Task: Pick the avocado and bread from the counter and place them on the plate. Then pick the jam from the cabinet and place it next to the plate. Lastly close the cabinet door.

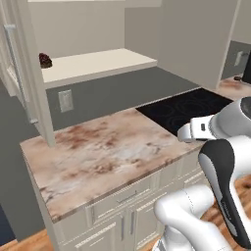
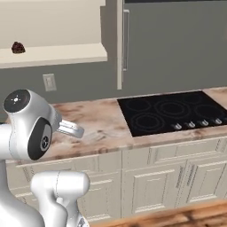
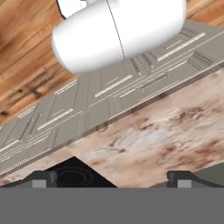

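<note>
No readable text, label, brand or number appears anywhere (the small pale markings at the front edge of the flat black glass cooktop (image 2: 170, 111) are too blurred to read).
</note>
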### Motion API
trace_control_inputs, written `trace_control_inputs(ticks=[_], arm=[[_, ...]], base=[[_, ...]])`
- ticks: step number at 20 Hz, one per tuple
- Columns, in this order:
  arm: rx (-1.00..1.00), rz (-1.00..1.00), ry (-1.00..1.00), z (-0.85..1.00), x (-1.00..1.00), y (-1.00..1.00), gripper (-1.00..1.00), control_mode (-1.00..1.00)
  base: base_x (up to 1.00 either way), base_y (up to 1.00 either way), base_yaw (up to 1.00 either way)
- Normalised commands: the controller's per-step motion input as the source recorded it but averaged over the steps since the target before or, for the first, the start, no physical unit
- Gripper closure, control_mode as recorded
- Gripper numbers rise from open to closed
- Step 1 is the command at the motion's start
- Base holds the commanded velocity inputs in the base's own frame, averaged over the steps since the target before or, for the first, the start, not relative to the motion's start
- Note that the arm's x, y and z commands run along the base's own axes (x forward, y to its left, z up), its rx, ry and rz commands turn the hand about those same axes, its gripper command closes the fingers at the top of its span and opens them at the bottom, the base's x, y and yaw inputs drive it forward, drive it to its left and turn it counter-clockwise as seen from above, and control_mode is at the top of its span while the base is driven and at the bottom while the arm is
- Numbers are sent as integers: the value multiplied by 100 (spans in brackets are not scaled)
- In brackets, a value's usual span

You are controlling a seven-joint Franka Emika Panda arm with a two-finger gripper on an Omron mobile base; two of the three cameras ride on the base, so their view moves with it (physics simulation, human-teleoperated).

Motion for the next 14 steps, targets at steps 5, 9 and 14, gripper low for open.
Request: trace_control_inputs(ticks=[5, 9, 14], arm=[[0, 0, 0, 0, 0, 0, -100, 100], [0, 0, 0, 0, 0, 0, -100, 100], [0, 0, 0, 0, 0, 0, -100, 100]], base=[[34, -6, 18], [33, -1, 17], [38, -6, 16]])
